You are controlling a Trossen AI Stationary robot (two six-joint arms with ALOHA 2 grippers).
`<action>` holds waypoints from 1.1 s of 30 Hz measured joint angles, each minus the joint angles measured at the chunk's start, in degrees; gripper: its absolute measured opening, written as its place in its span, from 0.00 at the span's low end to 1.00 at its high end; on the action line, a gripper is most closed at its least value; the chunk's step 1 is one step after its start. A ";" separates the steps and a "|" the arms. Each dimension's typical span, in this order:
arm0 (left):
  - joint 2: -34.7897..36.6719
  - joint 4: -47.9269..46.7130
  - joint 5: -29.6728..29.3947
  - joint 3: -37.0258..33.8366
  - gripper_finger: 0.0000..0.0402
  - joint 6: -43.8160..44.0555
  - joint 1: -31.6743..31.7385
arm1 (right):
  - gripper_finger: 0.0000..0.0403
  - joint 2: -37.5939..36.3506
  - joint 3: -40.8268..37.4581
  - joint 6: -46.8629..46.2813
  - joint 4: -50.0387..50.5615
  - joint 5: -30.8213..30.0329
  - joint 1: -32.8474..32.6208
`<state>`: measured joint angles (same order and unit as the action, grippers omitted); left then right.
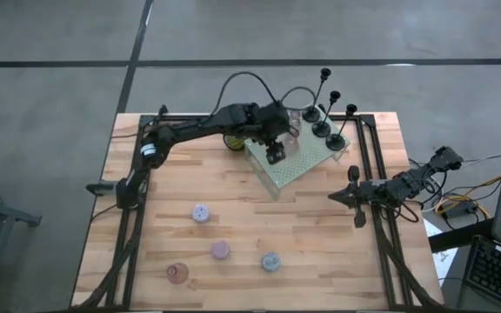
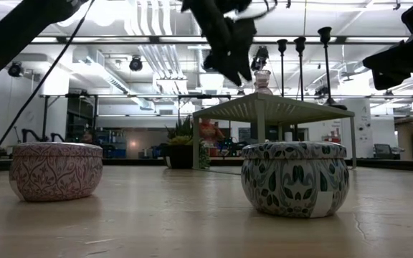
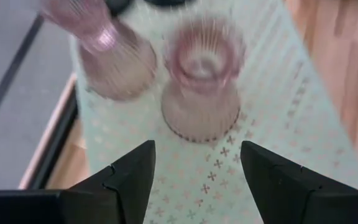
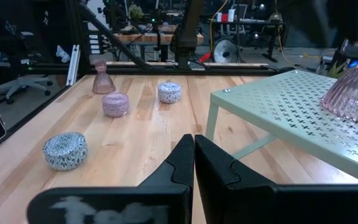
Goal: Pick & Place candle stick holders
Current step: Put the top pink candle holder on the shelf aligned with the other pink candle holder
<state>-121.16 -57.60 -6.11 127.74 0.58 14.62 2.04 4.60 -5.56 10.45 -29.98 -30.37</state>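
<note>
Nearest my end of the table, three pastel holders [image 1: 220, 250] and one pink glass cup [image 1: 177, 273] wait on the bare wood, so I judge four pieces remain. Farther off, my right gripper [image 1: 355, 198] idles closed beside the platform [image 1: 307, 167]. Beyond, my left gripper [image 3: 194, 177] hangs spread and empty above two placed cups [image 3: 201, 84]; three black holders [image 1: 330, 117] stand behind.

overhead looks straight down, low view level across the table [image 1: 233, 200]; wrist views close, sharing the platform [image 3: 278, 124].
</note>
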 joint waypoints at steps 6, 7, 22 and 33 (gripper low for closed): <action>0.00 5.02 -0.50 -8.81 0.54 0.54 0.03 | 0.02 -0.02 0.00 -0.06 0.01 -0.02 0.02; 0.02 6.27 -0.52 -9.90 0.54 0.58 0.04 | 0.02 -0.02 0.00 0.00 0.01 -0.02 0.00; 0.28 18.08 -0.55 -14.14 0.51 1.29 0.01 | 0.02 0.00 0.00 0.00 0.01 -0.02 0.00; 0.26 18.53 -0.75 -14.12 0.51 -0.72 0.19 | 0.02 0.00 0.00 -0.24 -0.01 -0.02 0.00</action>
<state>-120.90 -39.07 -6.85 113.62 -0.14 14.81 2.04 4.60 -5.80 10.44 -30.00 -30.37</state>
